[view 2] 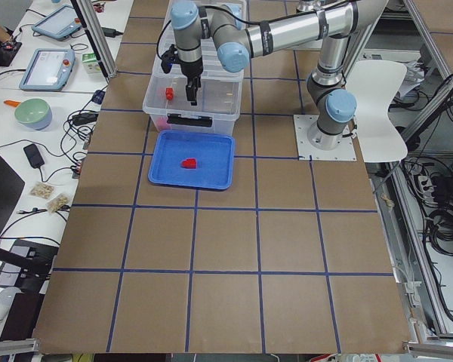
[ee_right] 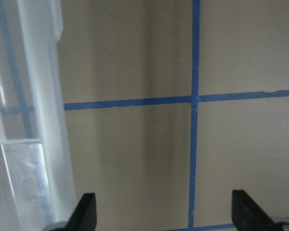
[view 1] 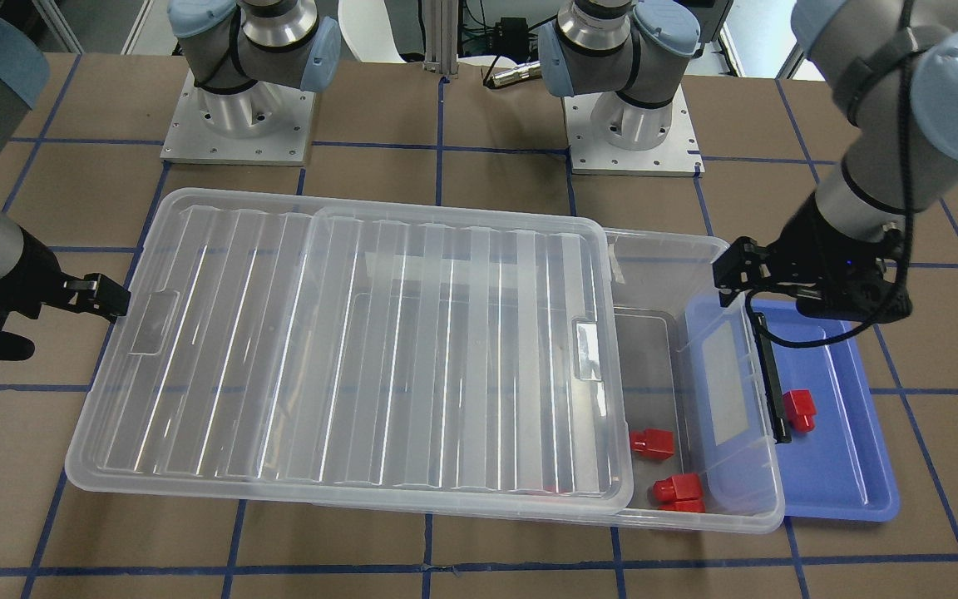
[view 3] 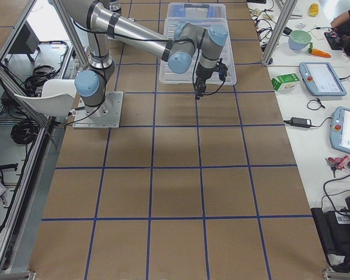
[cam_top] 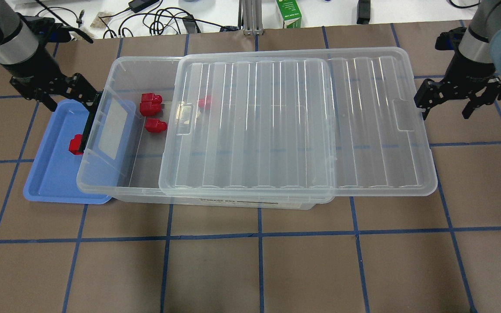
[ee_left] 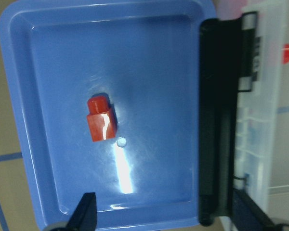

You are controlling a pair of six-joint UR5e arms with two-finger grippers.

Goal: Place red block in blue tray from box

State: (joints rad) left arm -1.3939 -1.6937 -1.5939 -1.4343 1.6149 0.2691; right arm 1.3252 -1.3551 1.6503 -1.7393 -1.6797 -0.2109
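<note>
One red block (cam_top: pixel 75 144) lies in the blue tray (cam_top: pixel 50 174), also seen in the front view (view 1: pixel 799 410) and the left wrist view (ee_left: pixel 101 119). My left gripper (cam_top: pixel 71 101) hangs open and empty above the tray's far end, next to the box's black latch (cam_top: pixel 90 121). The clear box (cam_top: pixel 120 65) holds more red blocks (cam_top: pixel 150 104) at its uncovered end. One of them (cam_top: pixel 205 102) lies under the lid (cam_top: pixel 298 126), which is slid toward my right. My right gripper (cam_top: pixel 445 108) is open and empty just past the lid's right edge.
The blue tray (view 1: pixel 845 466) sits tucked partly under the box's latch end. Brown table (cam_top: pixel 259 269) with a blue tape grid lies in front of the box. Cables and a green carton (cam_top: pixel 288 13) lie beyond the table's far edge.
</note>
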